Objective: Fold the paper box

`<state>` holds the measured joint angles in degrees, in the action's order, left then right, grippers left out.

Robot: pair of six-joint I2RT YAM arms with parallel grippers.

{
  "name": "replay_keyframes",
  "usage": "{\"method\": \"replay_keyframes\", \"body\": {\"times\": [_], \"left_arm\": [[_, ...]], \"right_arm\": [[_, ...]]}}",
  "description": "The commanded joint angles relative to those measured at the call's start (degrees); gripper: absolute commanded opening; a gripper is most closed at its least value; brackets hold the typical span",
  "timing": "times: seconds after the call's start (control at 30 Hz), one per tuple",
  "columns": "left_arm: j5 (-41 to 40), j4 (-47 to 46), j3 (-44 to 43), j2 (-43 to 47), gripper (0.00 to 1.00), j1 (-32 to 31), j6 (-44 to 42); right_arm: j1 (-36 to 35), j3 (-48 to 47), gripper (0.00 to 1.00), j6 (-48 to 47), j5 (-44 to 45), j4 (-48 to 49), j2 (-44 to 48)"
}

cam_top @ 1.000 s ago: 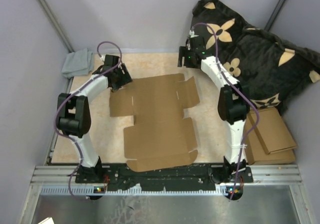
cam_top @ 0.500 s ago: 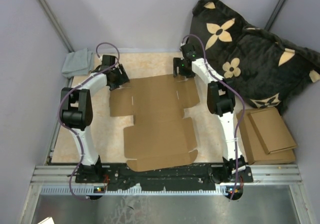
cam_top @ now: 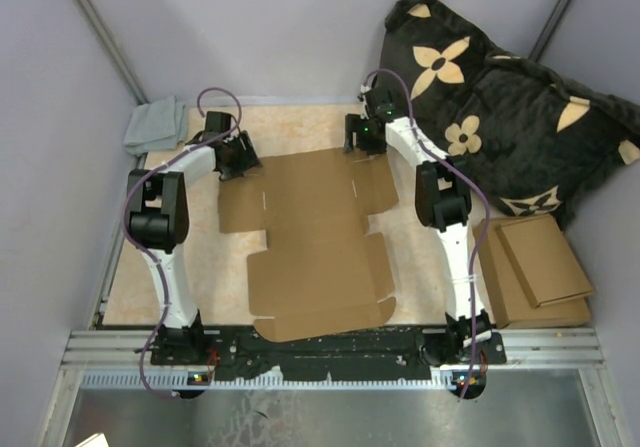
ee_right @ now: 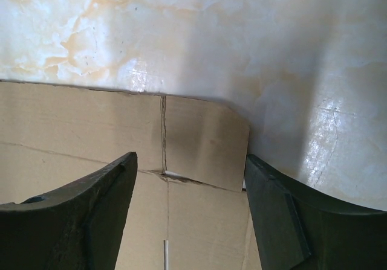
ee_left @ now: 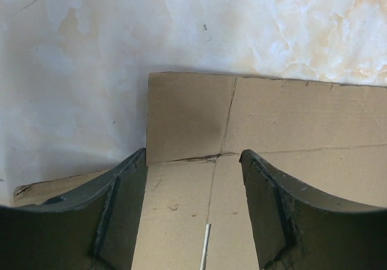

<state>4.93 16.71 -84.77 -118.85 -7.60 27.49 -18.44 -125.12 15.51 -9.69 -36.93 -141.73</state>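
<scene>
My left gripper (ee_left: 193, 155) and right gripper (ee_right: 190, 158), both released and empty, hovering over far corners of the flat paper box (cam_top: 315, 237).

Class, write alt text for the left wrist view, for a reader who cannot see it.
The open left claw frames a corner flap of the flat brown paper box, which lies on a marbled cream table.

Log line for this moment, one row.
paper box: flat, unfolded | left gripper: open, above far-left corner | right gripper: open, above far-right corner
</scene>
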Motion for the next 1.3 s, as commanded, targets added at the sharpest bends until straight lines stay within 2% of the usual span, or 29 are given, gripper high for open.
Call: {"method": "replay_keyframes", "body": {"times": [0.0, 0.33, 0.63, 1.27], "left_arm": [[4.2, -2.1, -1.5, 0.5, 0.68, -0.1, -0.1], [8.4, -5.0, 0.3, 3.1, 0.66, -0.2, 0.8], [9.1, -6.5, 0.7, 4.9, 0.64, -1.8, 1.2], [9.4, -4.1, -5.8, -3.2, 0.64, -4.8, 0.6]], "right_arm": [[-0.4, 2.3, 0.71, 0.3, -4.3, 3.0, 3.7], [-0.4, 7.3, 0.69, 1.5, -7.7, 6.4, 9.4], [-1.0, 7.6, 0.68, 2.4, -10.2, 8.1, 11.1], [-6.3, 0.2, 0.68, 1.8, -8.5, 5.7, 3.4]]}}
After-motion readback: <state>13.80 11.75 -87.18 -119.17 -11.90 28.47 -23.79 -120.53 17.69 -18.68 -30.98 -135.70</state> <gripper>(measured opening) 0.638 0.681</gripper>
